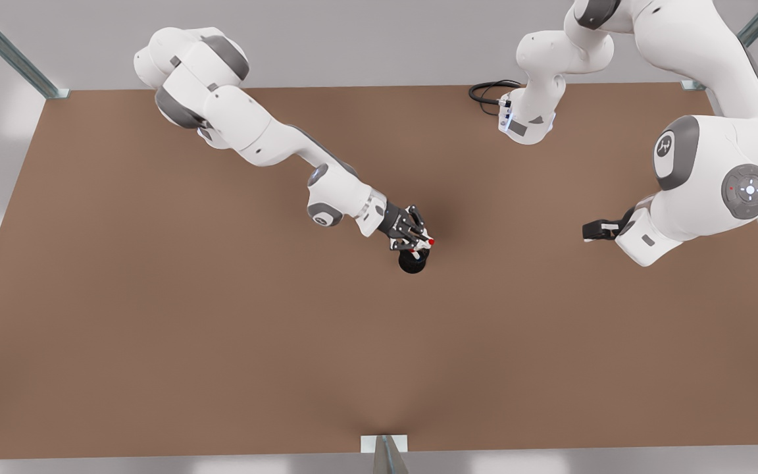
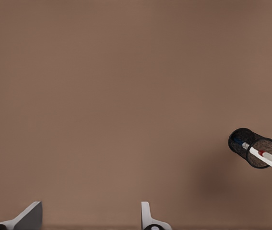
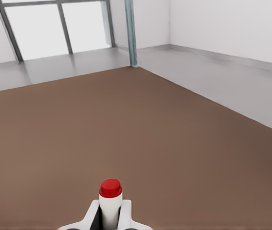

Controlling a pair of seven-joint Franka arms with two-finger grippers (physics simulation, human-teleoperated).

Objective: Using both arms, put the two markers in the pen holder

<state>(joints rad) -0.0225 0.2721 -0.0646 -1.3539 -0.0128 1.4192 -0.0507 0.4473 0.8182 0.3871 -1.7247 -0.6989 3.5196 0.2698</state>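
The matt brown worktop (image 1: 221,329) looks smooth, the pen holder (image 2: 251,146) is black wire mesh, and the red-capped marker (image 3: 110,203) has a smooth, plastic-looking white barrel.

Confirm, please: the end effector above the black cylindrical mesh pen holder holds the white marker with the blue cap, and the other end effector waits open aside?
Not quite. The right end effector above the black cylindrical mesh pen holder holds the white marker with the red cap; the right wrist view shows it. The left end effector waits open aside.
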